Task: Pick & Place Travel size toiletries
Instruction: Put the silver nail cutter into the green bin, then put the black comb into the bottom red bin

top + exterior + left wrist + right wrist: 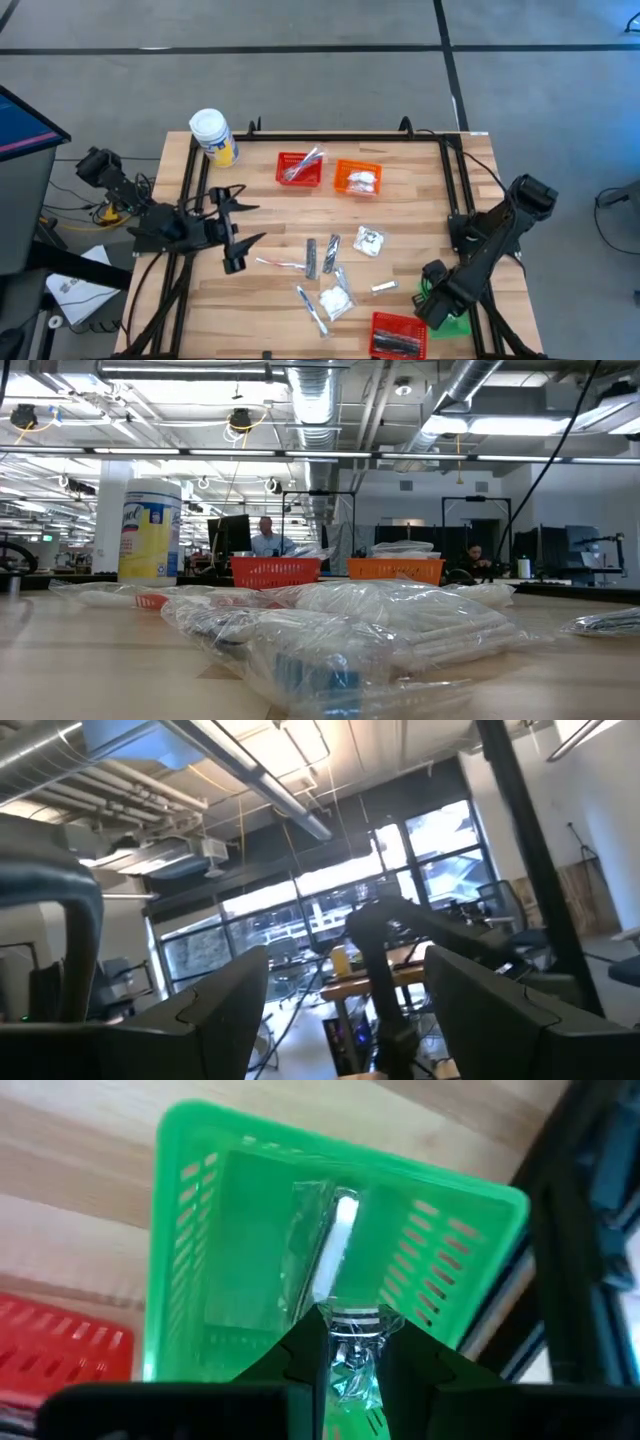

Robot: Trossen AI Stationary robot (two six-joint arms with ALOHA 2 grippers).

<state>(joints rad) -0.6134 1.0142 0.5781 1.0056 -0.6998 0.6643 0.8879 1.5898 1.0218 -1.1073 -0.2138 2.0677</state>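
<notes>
Travel size toiletries [335,275]: most lie loose mid-table, clear-wrapped packets and slim silver sticks scattered between the two arms. A white packet [369,241] sits a bit toward the far side of the cluster, a small silver tube [384,288] toward the right arm.

Right gripper [345,1352]: over the green basket [220,1230] at the near right table corner, just beside the near red basket [399,334]. Fingers nearly together, pinching the crinkled end of a clear-wrapped stick [335,1265]. The stick hangs down into the green basket; can't tell if its far end touches the floor of it.

Left gripper [236,222]: at the left table edge, raised, fingers spread wide, nothing between them. Left wrist view looks out into the room, not at the table.

Far side of table: a second red basket [298,169] with a wrapped item in it, orange basket [357,178] just beside it with a white packet inside. Yellow jar with white lid [213,136] at the far left corner, upright.

Low view: wrapped packets [400,622] fill the foreground, jar and both far baskets behind them. People sit at desks in the room beyond.
</notes>
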